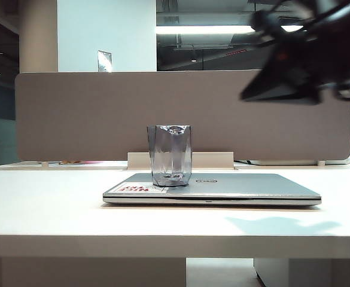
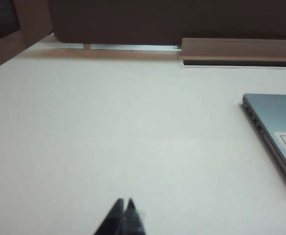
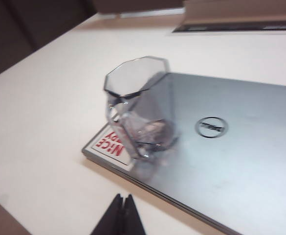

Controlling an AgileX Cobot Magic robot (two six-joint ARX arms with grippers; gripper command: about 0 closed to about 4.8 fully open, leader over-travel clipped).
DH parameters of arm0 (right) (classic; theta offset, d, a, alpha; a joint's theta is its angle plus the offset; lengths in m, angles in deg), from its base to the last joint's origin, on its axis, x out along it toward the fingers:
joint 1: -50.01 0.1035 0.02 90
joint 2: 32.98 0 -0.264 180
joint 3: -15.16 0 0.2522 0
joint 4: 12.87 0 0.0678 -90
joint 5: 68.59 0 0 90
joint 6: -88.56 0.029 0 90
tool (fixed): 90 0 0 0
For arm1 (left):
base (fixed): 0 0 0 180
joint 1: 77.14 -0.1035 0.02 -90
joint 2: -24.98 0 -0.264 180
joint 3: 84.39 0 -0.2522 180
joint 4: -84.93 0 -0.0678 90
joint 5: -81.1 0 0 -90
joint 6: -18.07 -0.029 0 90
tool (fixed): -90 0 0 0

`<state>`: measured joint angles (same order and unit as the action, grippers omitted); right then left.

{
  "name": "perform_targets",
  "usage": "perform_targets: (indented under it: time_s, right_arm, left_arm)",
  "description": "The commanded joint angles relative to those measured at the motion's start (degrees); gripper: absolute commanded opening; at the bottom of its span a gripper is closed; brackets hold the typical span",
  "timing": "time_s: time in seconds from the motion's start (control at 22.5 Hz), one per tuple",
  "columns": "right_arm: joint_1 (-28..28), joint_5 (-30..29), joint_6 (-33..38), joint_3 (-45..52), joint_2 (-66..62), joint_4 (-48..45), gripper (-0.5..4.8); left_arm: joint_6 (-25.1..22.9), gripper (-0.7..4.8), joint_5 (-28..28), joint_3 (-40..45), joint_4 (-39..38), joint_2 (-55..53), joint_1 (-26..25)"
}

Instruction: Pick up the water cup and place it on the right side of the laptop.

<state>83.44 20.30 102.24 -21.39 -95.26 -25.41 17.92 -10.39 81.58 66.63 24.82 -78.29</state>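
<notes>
The right end effector [image 3: 122, 199] has its fingers pressed together on nothing and hangs above the counter [image 1: 43, 209], near the laptop's stickered corner; in the exterior view the blurred right arm [image 1: 306, 54] sits at about 1 o'clock. The left end effector [image 2: 124, 203], likewise closed and empty, hovers over bare counter, well apart from the laptop [image 1: 252, 186]. The water cup [image 1: 170, 154] stands upright on the closed lid, beside the white-and-red sticker [image 3: 111, 144].

Clear glossy glass water cup [image 1: 170, 154] on a matt brushed-metal laptop [image 1: 252, 186]
</notes>
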Motion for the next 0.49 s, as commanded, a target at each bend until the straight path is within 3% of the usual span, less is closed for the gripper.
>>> perform_targets:
  time_s: [0.04,0.31,0.49]
  right_arm:
    - [1.99,0.11,-0.20,-5.51,-8.00,-1.68,-0.06]
    - [4.96,0.15,-0.20,-11.96,-18.53,-3.13,-0.06]
    - [6.84,0.13,-0.20,-12.46,-24.26,-10.23,-0.06]
  left_arm:
    - [0.20,-0.04,-0.24,-0.17,0.37,-0.07,0.04]
    - [0.20,-0.04,-0.24,-0.17,0.35,-0.07,0.04]
    - [0.20,-0.04,-0.22,-0.17,0.35,-0.07,0.02]
